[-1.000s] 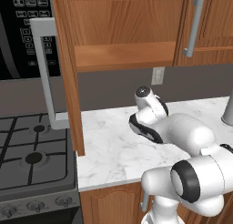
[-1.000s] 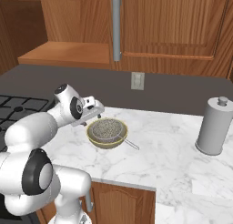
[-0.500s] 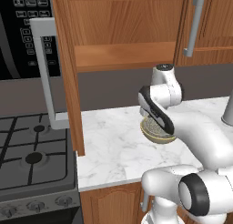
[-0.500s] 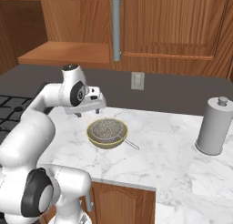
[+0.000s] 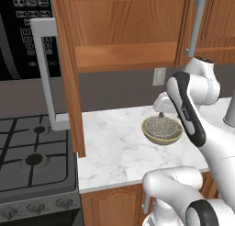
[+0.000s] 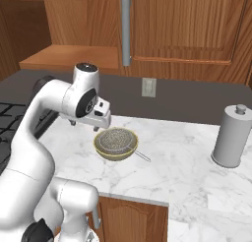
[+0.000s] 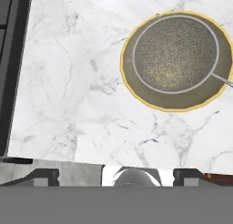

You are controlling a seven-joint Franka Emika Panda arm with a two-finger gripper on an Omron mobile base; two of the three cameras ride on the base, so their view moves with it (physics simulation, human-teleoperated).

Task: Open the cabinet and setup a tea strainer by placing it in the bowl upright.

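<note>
Leftmost, the cabinet [image 5: 69, 73] door stands swung wide, edge-on beside the stove [image 5: 32, 161], giving access to its bare shelf. Further right on the marble counter [image 5: 114, 147], the tea strainer [image 6: 116, 140] sits mesh-down, upright inside the bowl [image 6: 114, 152], its wire handle resting over the rim, so the setup looks done. Above and just beside it, the gripper [image 6: 90, 119] hangs empty, fingers spread apart. No writing is legible anywhere.

No legible text or labels anywhere
</note>
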